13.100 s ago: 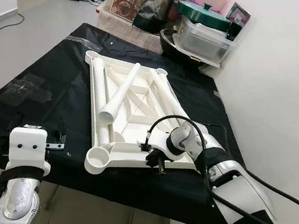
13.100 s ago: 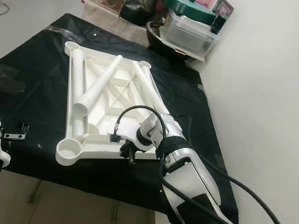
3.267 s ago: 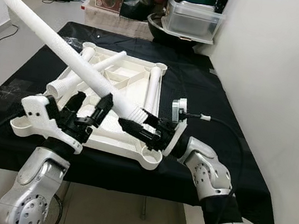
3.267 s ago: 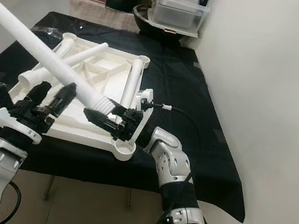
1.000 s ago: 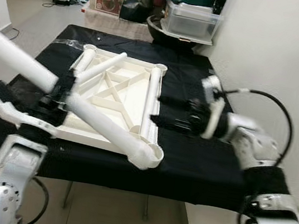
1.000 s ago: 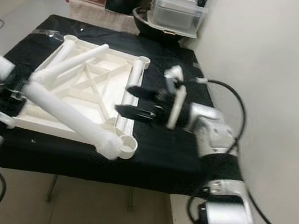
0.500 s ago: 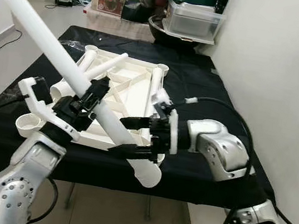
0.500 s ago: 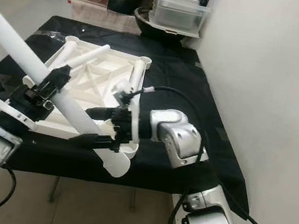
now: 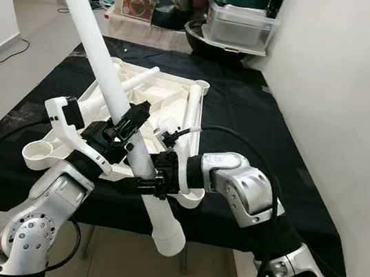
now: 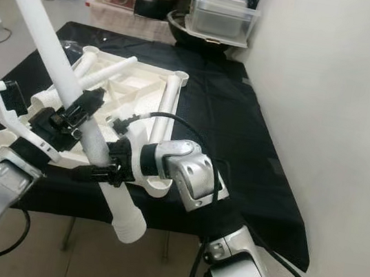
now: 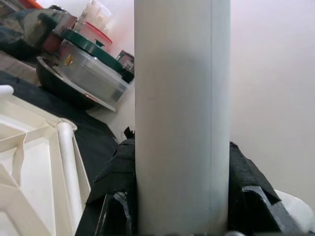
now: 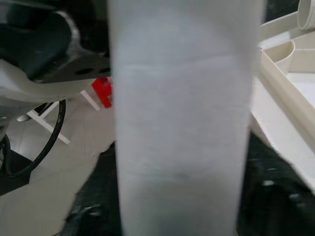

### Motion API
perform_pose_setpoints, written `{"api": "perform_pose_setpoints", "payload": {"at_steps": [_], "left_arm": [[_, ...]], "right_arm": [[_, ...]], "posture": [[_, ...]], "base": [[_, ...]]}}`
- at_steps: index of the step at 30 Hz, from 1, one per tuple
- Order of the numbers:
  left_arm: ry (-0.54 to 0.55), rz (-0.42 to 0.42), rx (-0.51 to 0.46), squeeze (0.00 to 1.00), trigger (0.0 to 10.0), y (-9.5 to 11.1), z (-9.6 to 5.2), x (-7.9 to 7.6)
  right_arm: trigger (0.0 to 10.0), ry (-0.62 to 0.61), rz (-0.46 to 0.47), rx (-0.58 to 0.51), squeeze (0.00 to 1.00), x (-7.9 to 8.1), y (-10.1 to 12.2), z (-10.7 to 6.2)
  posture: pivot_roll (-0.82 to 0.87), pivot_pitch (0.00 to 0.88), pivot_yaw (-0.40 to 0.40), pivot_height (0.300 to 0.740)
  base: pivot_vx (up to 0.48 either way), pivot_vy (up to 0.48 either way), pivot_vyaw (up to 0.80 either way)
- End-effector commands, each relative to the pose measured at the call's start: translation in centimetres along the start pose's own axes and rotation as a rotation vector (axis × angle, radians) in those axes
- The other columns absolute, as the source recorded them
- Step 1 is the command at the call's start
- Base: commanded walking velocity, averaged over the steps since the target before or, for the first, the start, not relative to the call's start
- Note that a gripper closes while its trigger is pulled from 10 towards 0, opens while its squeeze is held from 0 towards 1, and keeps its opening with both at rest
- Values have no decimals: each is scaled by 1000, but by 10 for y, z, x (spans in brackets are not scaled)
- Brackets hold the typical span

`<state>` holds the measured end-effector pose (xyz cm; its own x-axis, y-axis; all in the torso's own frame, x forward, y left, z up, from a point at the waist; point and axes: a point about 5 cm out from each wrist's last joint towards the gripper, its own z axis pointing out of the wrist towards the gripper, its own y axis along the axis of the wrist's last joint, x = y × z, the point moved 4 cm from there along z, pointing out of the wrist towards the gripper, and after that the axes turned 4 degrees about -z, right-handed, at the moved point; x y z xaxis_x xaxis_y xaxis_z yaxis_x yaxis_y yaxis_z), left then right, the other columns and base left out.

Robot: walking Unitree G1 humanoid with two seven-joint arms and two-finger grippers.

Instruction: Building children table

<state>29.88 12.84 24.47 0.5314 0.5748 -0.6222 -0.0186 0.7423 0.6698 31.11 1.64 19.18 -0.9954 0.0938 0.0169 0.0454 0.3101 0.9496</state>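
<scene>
Both arms bend in front of the robot and meet on one long white table leg [image 9: 111, 96]. It tilts steeply, top end high on the robot's left, bottom end hanging past the near edge of the black table [image 9: 257, 121]. The left gripper [image 9: 125, 131] is closed around its middle. The right gripper [image 9: 142, 181] clamps it just below. The white tabletop frame [image 9: 169, 105] lies upside down behind them. A wall runs close along the right; open floor lies to the left.
</scene>
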Motion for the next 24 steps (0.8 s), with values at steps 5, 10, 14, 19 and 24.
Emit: {"api": "perform_pose_setpoints", "payload": {"at_steps": [5,10,14,19,24], "left_arm": [[-72,-47,14,0,0,-9,7,-15],[-72,-49,14,0,0,-13,9,-17],[-3,65,-3,1000,10000,-10,9,-5],[3,137,-9,1000,10000,-6,6,-4],[-37,166,19,1000,10000,-1,-7,-12]], "right_arm": [[0,16,-56,35,0,11,-7,9],[0,-9,-54,41,0,12,-13,12],[0,-80,-29,35,0,-2,-16,4],[0,-139,-4,32,0,-14,-19,-9],[0,-230,18,34,0,-33,-25,-31]], "posture": [[120,0,-90,740],[120,0,-89,740],[120,0,-93,740],[123,0,-97,740],[130,0,-101,740]], "base": [[0,0,0],[0,0,0],[0,0,0],[0,0,0],[0,0,0]]}}
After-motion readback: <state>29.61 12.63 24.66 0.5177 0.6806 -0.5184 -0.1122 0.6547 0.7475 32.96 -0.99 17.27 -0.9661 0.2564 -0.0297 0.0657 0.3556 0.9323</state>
